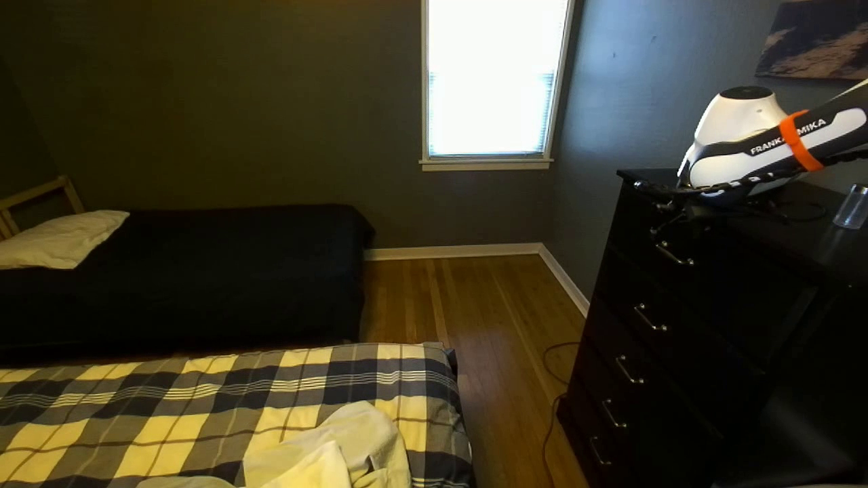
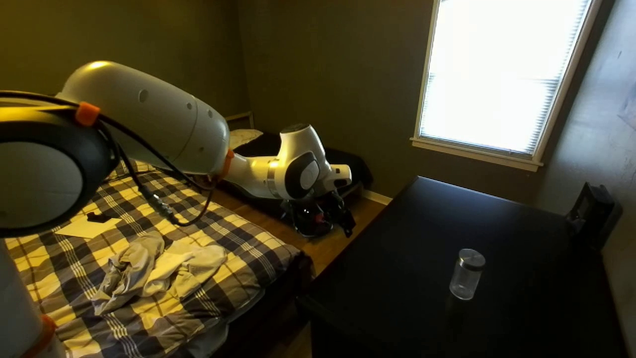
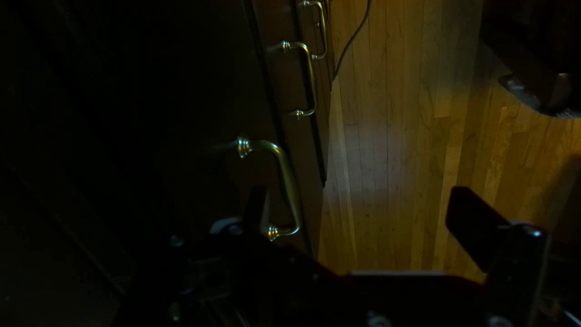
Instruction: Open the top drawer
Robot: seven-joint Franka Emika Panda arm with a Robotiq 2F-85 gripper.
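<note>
The black dresser's top drawer [image 1: 732, 291] is dark and looks flush with the drawers below in an exterior view. Its silvery pull [image 1: 675, 254] shows there. In the wrist view the nearest pull [image 3: 290, 186] seems to be the same one. My gripper [image 3: 358, 193] is open and empty in the wrist view. Its left finger overlaps the pull's lower end; whether they touch I cannot tell. The right finger is out over the floor. In an exterior view the gripper [image 2: 330, 228] points down beside the dresser's front edge; the drawer front is hidden there. It also shows dimly [image 1: 668, 217].
A clear jar [image 2: 466, 278] and a dark frame-like object [image 2: 594, 214] stand on the dresser top [image 2: 397, 258]. Lower pulls [image 3: 311, 77] stick out below. A plaid bed [image 2: 258, 248] faces the dresser across a strip of wood floor [image 3: 386, 136] with a loose cable [image 1: 553, 420].
</note>
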